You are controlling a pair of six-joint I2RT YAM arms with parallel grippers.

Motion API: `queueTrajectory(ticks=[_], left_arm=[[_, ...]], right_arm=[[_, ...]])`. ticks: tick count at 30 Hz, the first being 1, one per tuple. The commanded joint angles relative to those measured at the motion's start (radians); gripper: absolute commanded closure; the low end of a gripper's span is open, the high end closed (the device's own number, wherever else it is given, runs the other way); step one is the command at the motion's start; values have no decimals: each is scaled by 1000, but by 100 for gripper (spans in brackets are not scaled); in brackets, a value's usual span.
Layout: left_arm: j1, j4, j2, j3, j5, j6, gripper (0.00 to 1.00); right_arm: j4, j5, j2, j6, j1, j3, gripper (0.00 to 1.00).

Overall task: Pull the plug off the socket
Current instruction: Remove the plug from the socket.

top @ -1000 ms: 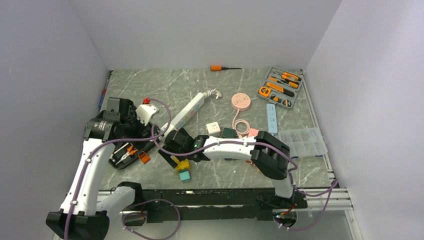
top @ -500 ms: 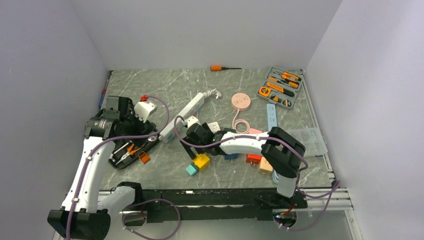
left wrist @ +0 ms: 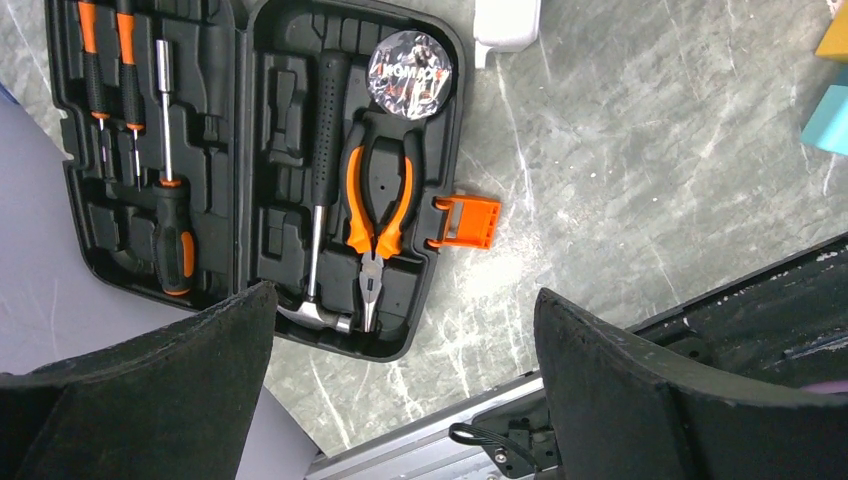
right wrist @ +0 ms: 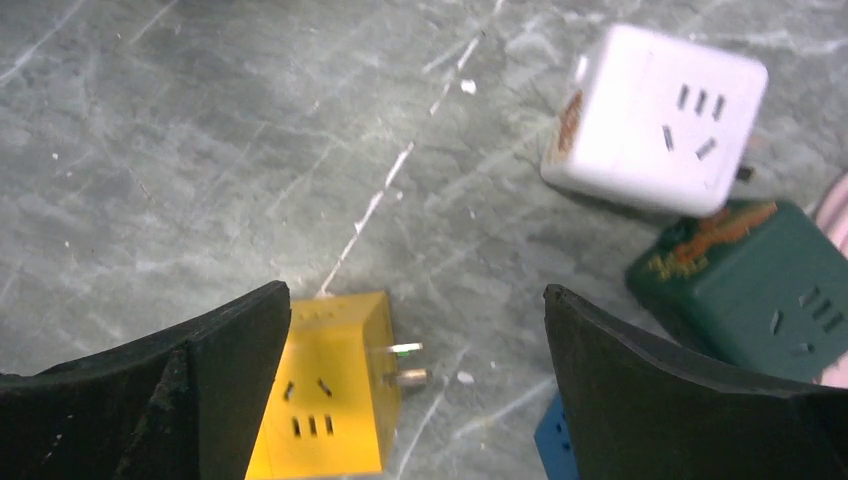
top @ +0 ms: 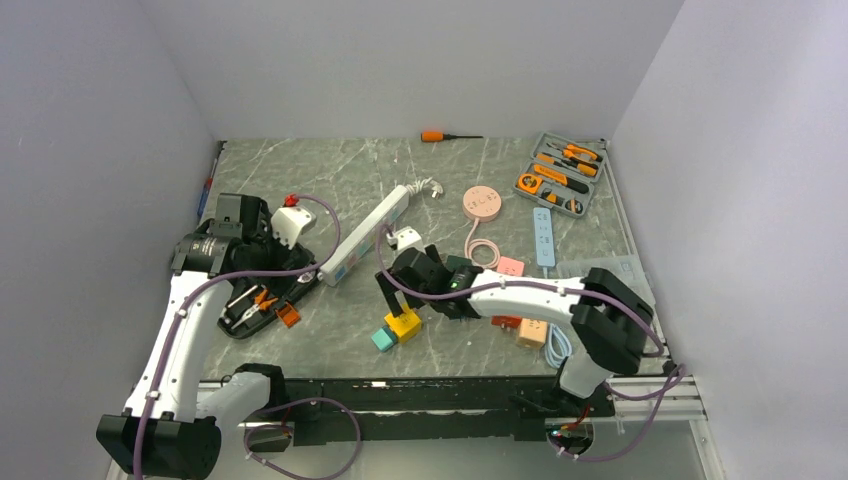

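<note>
Jaws on the right gripper (right wrist: pixel 410 330) gape empty, a yellow socket cube (right wrist: pixel 330 400) just inside one finger. Left gripper (left wrist: pixel 400 310) jaws are spread too, with pliers (left wrist: pixel 375 215) ahead of the gap.

This looks like a robotics lab test cell rather than a home or a shop. Plain pale walls (top: pixel 420 60) box in a marble-patterned surface (top: pixel 300 170) on three sides. Two white arms (top: pixel 170 340) are bolted to an aluminium rail (top: pixel 655 400) at its near edge. Odd bits lie scattered about like practice props: an open black tool case (left wrist: pixel 255 150), a grey tool tray (top: pixel 562 172), an orange screwdriver (top: pixel 435 135) and coloured socket cubes (top: pixel 403 323).
</note>
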Motion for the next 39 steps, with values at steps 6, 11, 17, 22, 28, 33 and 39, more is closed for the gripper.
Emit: queueTrajectory(ticks=[6, 11, 17, 22, 28, 33, 39], left_arm=[[5, -14, -14, -34, 48, 17, 1], [5, -23, -22, -34, 59, 22, 1], [5, -27, -52, -52, 74, 36, 1], [5, -34, -48, -64, 74, 38, 0], [5, -35, -48, -59, 78, 35, 1], [5, -30, -33, -54, 85, 24, 1], [5, -34, -24, -50, 92, 22, 1]], right_arm=[[-55, 22, -176, 140, 1, -137, 9], [-52, 2, -251, 197, 14, -206, 12], [-32, -15, -257, 232, 53, -239, 19], [6, -39, -243, 248, 70, -260, 32], [56, -82, -252, 241, 91, -272, 41], [80, -113, -256, 224, 121, -282, 47], [134, -133, -290, 213, 155, -323, 49]])
